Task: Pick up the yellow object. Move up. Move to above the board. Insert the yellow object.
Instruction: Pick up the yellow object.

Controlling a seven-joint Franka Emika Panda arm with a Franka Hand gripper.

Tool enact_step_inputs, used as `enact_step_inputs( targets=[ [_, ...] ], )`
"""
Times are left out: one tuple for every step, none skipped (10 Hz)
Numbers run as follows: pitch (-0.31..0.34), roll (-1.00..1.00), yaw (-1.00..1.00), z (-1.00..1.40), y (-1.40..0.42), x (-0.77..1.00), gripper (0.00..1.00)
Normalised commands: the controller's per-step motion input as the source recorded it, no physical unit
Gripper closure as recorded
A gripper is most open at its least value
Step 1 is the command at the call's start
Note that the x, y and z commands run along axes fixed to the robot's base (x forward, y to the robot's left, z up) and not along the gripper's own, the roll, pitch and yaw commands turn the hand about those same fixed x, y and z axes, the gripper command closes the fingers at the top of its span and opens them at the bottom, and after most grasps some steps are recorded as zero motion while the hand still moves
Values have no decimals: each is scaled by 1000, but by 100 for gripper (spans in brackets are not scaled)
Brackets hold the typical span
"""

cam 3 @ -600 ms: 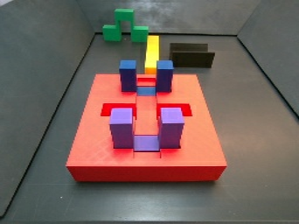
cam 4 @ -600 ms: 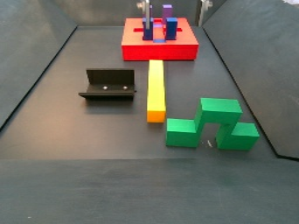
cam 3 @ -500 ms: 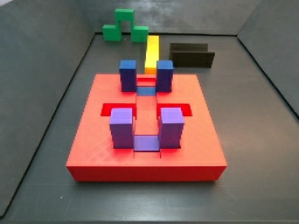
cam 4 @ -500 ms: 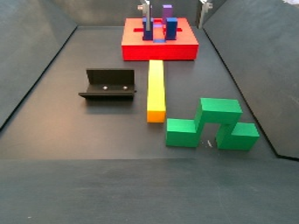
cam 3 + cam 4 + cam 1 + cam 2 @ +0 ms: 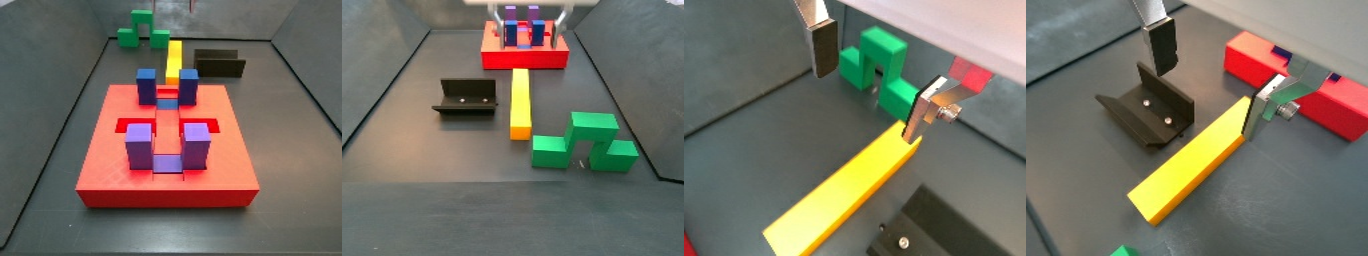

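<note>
The yellow object [image 5: 521,103] is a long bar lying flat on the dark floor between the board [image 5: 525,58] and the green blocks; it also shows in a side view [image 5: 174,56]. The board [image 5: 167,165] is a red slab with blue-purple posts [image 5: 139,146]. My gripper [image 5: 1213,75] hangs open high above the floor, with nothing between its fingers [image 5: 820,48]. In both wrist views the yellow object [image 5: 842,197] [image 5: 1193,167] lies far below the gripper [image 5: 871,80]. Only the gripper's lower edge [image 5: 535,10] shows at the top of a side view.
The fixture [image 5: 465,97] stands on the floor beside the yellow object and shows too in a wrist view [image 5: 1146,106]. Green blocks [image 5: 585,142] sit past the bar's far end from the board [image 5: 1300,85]. Grey walls bound the floor.
The gripper has come down a little: more of its pale body shows at the top of a side view. The yellow object, board and blocks have not moved.
</note>
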Motion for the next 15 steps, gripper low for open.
enact_step_inputs(
  targets=[
    [-140, 0, -14, -889, -20, 20, 0],
    [-136, -7, 0, -809, -29, 60, 0],
    [-141, -14, 0, -797, -46, 54, 0],
    [-137, -49, 0, -800, -29, 106, 0],
    [-131, -70, 0, -740, 0, 123, 0],
    [-104, -84, 0, -674, 0, 80, 0],
    [-50, -101, 0, -491, 0, 11, 0],
    [-36, -141, 0, -457, 0, 80, 0],
    [-33, -164, 0, -446, 0, 97, 0],
    [-26, -186, 0, -389, 0, 120, 0],
    [-24, -189, 0, -309, 0, 74, 0],
    [-17, -183, 0, -191, 0, 0, 0],
    [-17, -189, 0, -180, 0, 0, 0],
    [-56, -213, 0, -231, 0, -23, 0],
    [-67, -201, 0, -260, 0, -9, 0]
  ],
)
